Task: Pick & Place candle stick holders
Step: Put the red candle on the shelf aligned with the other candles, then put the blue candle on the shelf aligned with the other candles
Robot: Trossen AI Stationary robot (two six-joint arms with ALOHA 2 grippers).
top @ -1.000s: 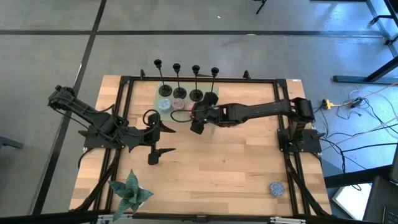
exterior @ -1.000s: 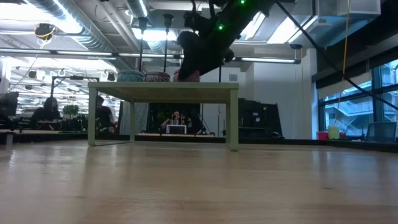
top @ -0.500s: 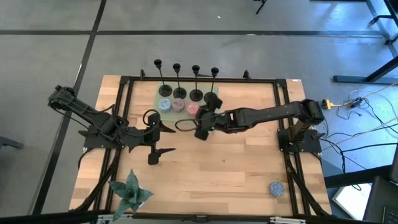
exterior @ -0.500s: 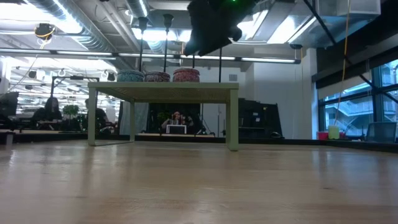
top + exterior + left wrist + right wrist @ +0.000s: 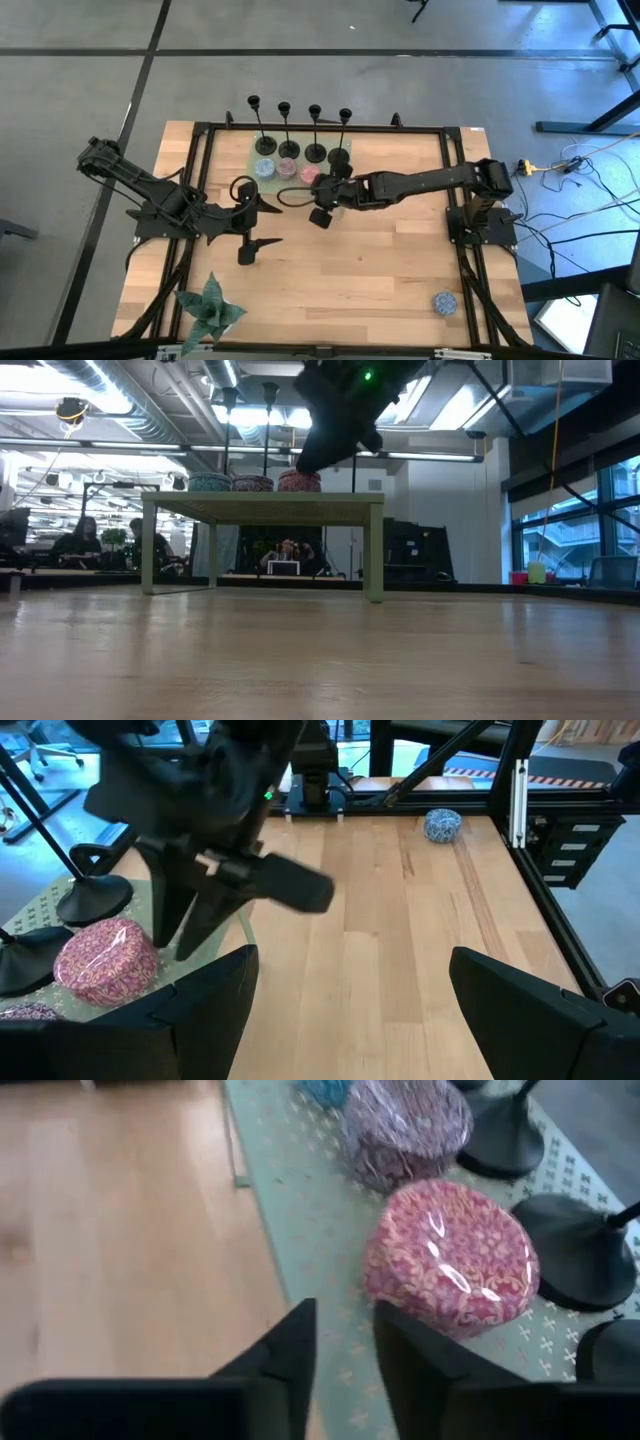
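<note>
Several black candle stick holders [image 5: 290,150] stand in a row on their round bases along the far side of a low green stand [image 5: 265,508]. Three of their bases [image 5: 580,1250] show in the right wrist view. A pink patterned round thing [image 5: 450,1270] sits on the stand in front of them. My right gripper [image 5: 345,1340] hovers above the stand's near edge [image 5: 325,195], just short of the pink thing. Only a narrow gap separates its fingers, and nothing is between them. My left gripper [image 5: 268,225] waits wide open to the stand's near left.
A blue round thing [image 5: 265,168] and a purple one [image 5: 288,167] sit on the stand beside the pink one. A green plant [image 5: 210,305] stands at the table's near left, and a blue ball [image 5: 445,302] lies near right. Black rails frame the table.
My right gripper has risen from the pink round thing and drawn back a little toward the table's near edge. The pink thing, hidden behind the gripper in the low view before, now stands uncovered on the stand.
</note>
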